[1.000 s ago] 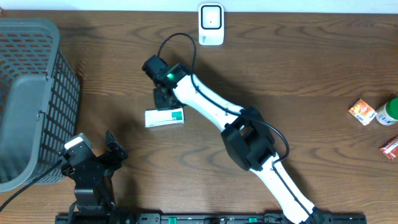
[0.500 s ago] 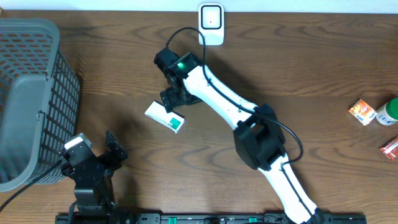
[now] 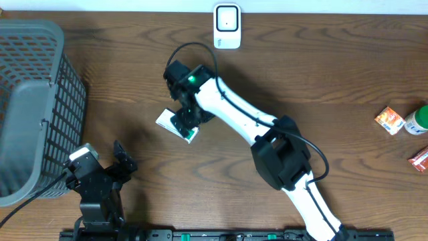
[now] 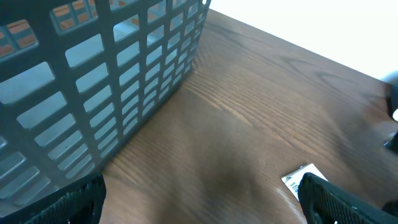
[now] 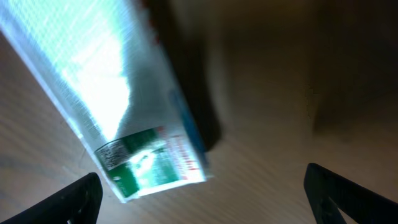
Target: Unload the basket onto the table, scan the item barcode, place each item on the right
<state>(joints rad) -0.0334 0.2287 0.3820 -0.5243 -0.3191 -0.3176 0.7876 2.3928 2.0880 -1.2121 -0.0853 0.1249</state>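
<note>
Left of centre on the dark brown wooden counter [image 3: 321, 73]: a small flat white carton with a green end [image 3: 165, 120], lying askew, white end toward the left, green end toward the near edge. Directly above it, at the tip of the white arm [image 3: 234, 114], the right hand [image 5: 202, 193]; covers the carton's middle in the overhead view. Stands wide open, black fingertips [image 5: 74, 199] far apart at the lower corners of the wrist view, the carton up and left between them, clamped by neither. Green print and a small label on the carton's near end, too blurred to read.

At the near left, the left hand [image 4: 202, 202]: likewise wide open, gripping nothing, over bare wood, well apart from the carton. Catches only the carton's white corner low at the right of its own view.

Along the left edge, a grey plastic lattice basket [image 3: 33, 100]. At the far edge, a white scanner unit with a dark window [image 3: 227, 27]. Far right, well apart: an orange packet [image 3: 388, 120], a white bottle with a green cap [image 3: 416, 120], a red packet [image 3: 420, 159].
</note>
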